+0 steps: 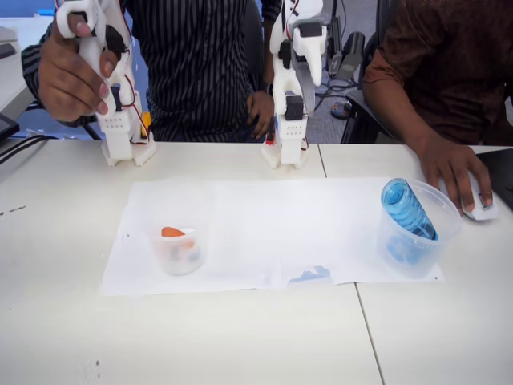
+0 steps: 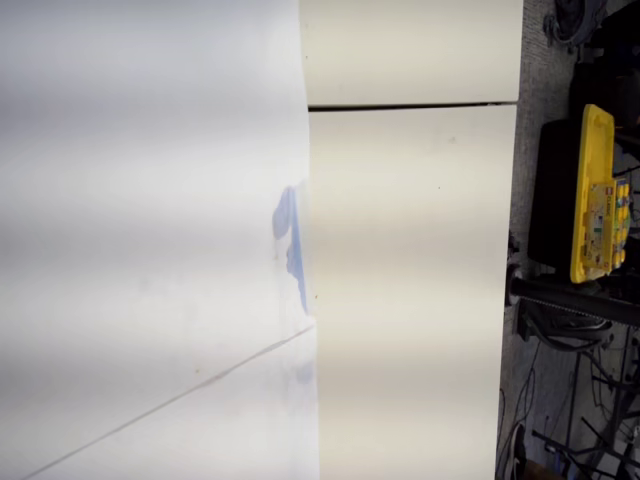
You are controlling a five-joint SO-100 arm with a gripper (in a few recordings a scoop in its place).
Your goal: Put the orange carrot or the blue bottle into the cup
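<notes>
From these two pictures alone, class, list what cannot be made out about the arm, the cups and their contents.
- The arm: the fixed view's top edge cuts off its upper part, so whether the gripper is open or shut cannot be told.
- The left cup: the orange carrot shows at its rim, but any marking on the wall is too faint to read.
- The blue bottle in the right cup: its lower end blurs behind the plastic.

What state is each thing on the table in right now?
blue bottle: leaning tilted inside the right cup
orange carrot: sitting in the left cup
paper sheets: lying flat, with a blue mark near the front edge
robot arm: folded upright behind the paper
</notes>
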